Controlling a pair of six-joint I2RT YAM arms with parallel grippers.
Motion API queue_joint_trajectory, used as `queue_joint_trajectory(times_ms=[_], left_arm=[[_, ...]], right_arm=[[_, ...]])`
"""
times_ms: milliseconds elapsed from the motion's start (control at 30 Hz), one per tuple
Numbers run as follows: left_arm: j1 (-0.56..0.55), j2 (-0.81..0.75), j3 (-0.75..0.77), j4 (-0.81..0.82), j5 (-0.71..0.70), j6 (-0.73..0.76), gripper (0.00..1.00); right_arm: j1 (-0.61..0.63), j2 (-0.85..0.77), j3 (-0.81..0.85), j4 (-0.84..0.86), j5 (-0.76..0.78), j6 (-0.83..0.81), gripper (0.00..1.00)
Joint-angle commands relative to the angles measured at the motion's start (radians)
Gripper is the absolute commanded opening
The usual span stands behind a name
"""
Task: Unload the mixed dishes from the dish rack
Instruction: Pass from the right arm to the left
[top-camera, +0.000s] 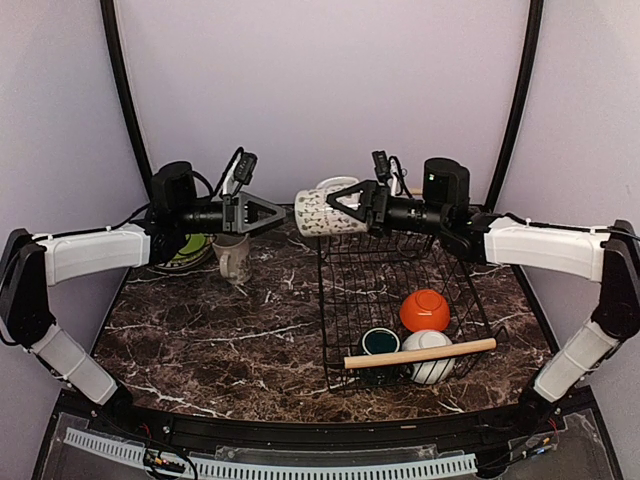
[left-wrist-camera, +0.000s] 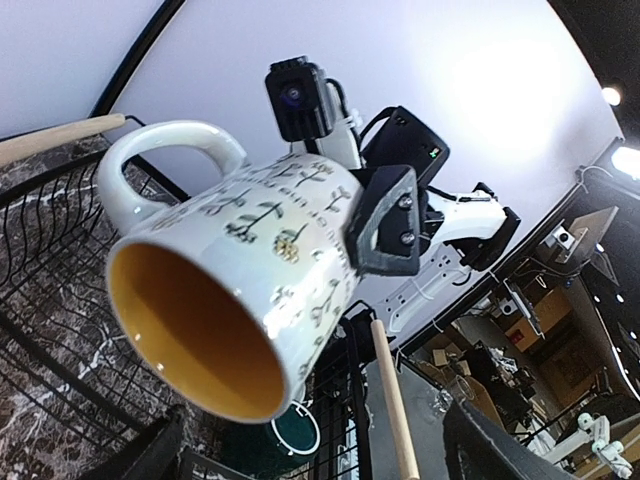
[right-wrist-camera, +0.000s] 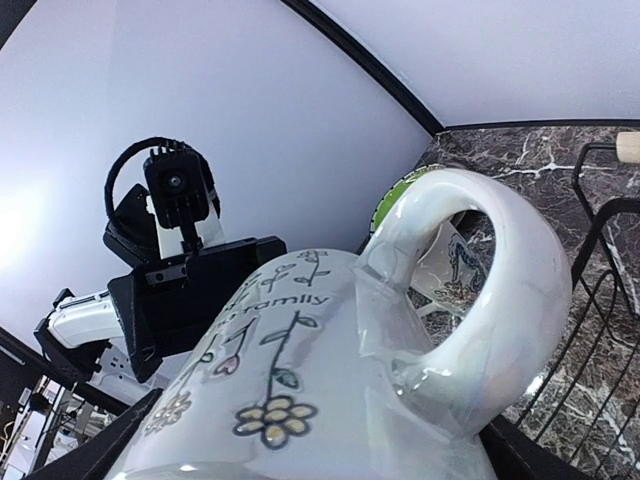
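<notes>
My right gripper is shut on the patterned white mug, holding it on its side in the air above the far left corner of the dish rack. The mug's orange inside faces my left gripper, which stands open just short of the mug's rim. The mug's body fills the right wrist view, handle up. An orange bowl, a small dark green cup and a white bowl sit in the rack. On the table by the left arm stands a cream mug, with a lime-green plate behind it.
A wooden rod handle crosses the rack's near end above the cup and white bowl. The marble tabletop stretches left of the rack. Curved black poles and a pale wall close off the back.
</notes>
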Motion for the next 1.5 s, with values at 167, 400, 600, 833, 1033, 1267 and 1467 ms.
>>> queue_joint_trajectory(times_ms=[167,400,600,833,1033,1267,1467], left_arm=[[-0.005,-0.003,-0.019,0.202,0.079,-0.119,0.77],[-0.007,0.005,-0.022,0.242,0.087,-0.150,0.69],[-0.007,0.016,-0.030,0.324,0.103,-0.213,0.51],[-0.007,0.019,-0.032,0.361,0.106,-0.236,0.32],[-0.007,0.021,-0.033,0.370,0.099,-0.246,0.17],[-0.007,0.010,-0.030,0.359,0.097,-0.236,0.01],[-0.007,-0.034,-0.024,0.264,0.076,-0.162,0.01]], right_arm=[[0.029,0.093,0.139,0.284,-0.068,0.061,0.00],[0.050,0.161,0.165,0.362,-0.089,0.113,0.00],[0.062,0.222,0.198,0.430,-0.120,0.152,0.00],[0.070,0.256,0.222,0.458,-0.128,0.162,0.00],[0.075,0.282,0.222,0.499,-0.143,0.188,0.00],[0.071,0.272,0.207,0.476,-0.143,0.178,0.35],[0.048,0.236,0.165,0.432,-0.135,0.171,0.78]])
